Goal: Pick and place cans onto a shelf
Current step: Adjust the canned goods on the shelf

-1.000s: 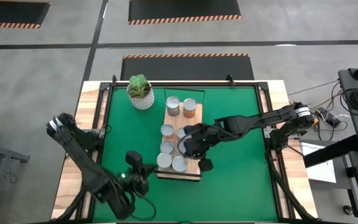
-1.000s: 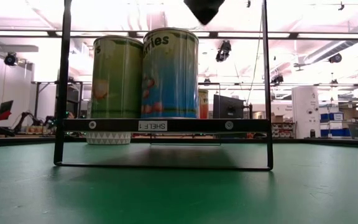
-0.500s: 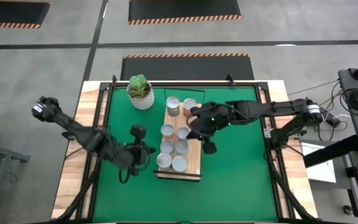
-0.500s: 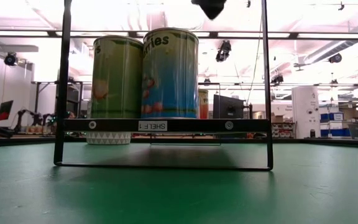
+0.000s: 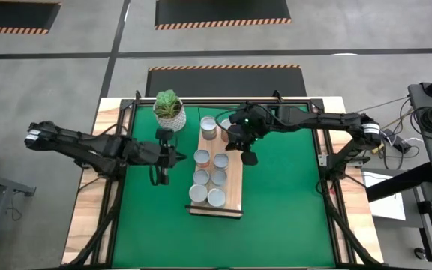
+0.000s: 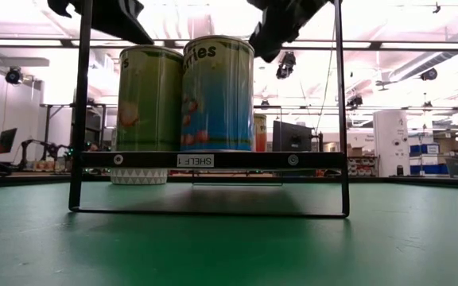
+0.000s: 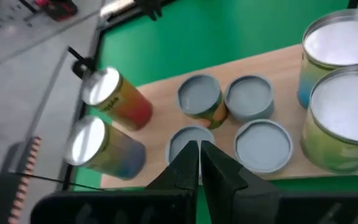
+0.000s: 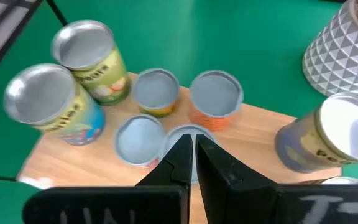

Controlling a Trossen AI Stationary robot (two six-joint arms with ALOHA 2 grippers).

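On the table (image 5: 276, 187) the shelf (image 5: 233, 196) carries all eight cans (image 5: 208, 178), none left on the mat. Task judged complete; step in hand is withdrawal. Left end effector (image 5: 163, 157) hangs beside the shelf's left edge, fingers together, empty. Right end effector (image 5: 244, 148) hangs over the shelf's right edge near the far cans, fingers together, empty. Retract upward first, then outward, to avoid clipping can rims.

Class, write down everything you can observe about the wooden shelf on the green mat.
The shelf is a long rectangular board of light-brown wood with visible grain. It lies level, raised above the green mat on a thin dark metal frame whose front bar bears a small white label. Eight cans stand upright on it: two tall pairs at the ends, four short ones between. Neither gripper touches it.
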